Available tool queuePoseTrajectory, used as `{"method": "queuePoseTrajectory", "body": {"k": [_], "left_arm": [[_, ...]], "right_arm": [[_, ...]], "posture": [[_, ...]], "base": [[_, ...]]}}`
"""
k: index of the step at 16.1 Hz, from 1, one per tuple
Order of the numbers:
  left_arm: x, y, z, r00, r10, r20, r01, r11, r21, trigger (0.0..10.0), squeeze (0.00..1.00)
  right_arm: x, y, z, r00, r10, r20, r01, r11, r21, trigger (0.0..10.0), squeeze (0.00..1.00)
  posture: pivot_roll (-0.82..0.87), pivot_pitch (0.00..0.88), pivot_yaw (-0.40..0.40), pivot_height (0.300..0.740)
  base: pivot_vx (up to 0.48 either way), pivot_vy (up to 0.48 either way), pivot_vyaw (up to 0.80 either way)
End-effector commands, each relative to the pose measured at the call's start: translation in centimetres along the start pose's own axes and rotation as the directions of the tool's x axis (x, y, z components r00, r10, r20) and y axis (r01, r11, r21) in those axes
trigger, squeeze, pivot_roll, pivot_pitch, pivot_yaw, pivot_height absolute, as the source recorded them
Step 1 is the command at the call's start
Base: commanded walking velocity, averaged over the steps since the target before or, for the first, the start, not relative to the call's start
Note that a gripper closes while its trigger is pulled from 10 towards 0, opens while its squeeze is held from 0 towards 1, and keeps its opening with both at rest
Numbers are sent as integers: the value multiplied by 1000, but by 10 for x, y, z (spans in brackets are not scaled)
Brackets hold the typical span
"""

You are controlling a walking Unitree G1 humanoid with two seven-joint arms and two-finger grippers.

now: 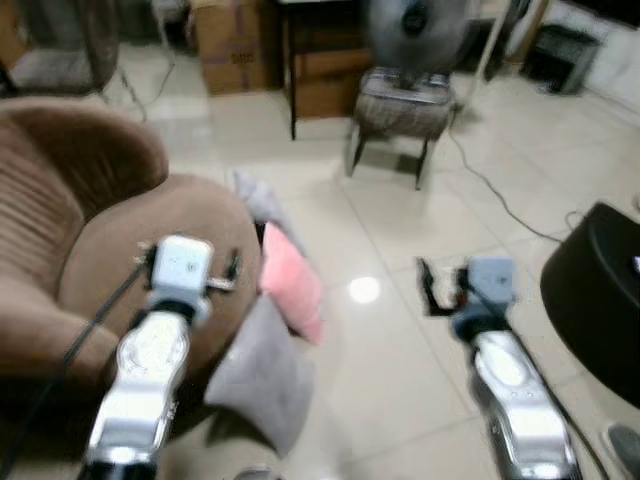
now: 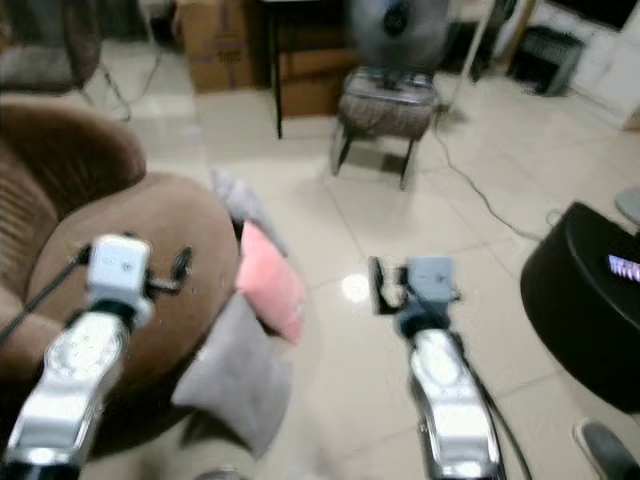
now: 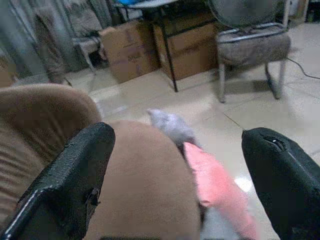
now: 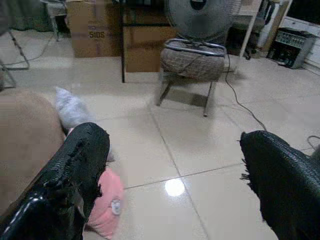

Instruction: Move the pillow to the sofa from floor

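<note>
Left pincer [image 1: 190, 268], fingers apart, hovers over your brown sofa [image 1: 60, 230]; pink pillow [image 1: 291, 283] leans just right of it, long axis upright. Right pincer [image 1: 440, 288], also apart, sits farther.

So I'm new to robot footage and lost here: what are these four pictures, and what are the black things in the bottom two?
It's a humanoid robot in a living room. The top two pictures come from its head, looking down at its silver arms. The bottom two come from wrist cameras; the black shapes are each gripper's own fingers. The left gripper is over the brown sofa, the right gripper over the tiled floor. Both are open, holding nothing. A pink pillow and grey pillows lean against the sofa.
</note>
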State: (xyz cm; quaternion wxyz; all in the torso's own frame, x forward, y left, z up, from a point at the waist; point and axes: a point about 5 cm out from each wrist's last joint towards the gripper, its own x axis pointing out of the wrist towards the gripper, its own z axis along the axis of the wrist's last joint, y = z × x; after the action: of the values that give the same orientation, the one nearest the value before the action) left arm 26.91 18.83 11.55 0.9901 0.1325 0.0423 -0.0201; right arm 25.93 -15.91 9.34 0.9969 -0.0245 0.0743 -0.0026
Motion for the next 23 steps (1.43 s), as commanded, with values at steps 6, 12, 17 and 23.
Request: {"method": "queuePoseTrajectory", "body": {"k": [6, 12, 17, 23], "left_arm": [[3, -9, 6, 999, -24, 32, 23, 1000, 21, 10000, 0], [2, -12, 4, 999, -29, 42, 28, 999, 45, 10000, 0], [3, -12, 6, 998, -29, 53, 26, 999, 41, 10000, 0], [4, -15, 6, 998, -38, 52, 36, 999, 34, 10000, 0]], "right_arm": [[1, -10, -1, 999, -36, 1, 36, 999, -20, 10000, 0], [1, -9, -1, 1000, -29, 7, 29, 999, -22, 10000, 0], [2, -8, 1, 1000, -11, 21, 12, 999, -49, 10000, 0], [4, -8, -1, 1000, -14, 4, 15, 998, -59, 10000, 0]], "posture": [[-8, 0, 6, 740], [-9, 0, 6, 740], [-9, 0, 4, 740], [-14, 0, 1, 740]], "base": [[0, -240, 0], [0, 0, 0], [48, 0, 0], [242, 0, 267]]}}
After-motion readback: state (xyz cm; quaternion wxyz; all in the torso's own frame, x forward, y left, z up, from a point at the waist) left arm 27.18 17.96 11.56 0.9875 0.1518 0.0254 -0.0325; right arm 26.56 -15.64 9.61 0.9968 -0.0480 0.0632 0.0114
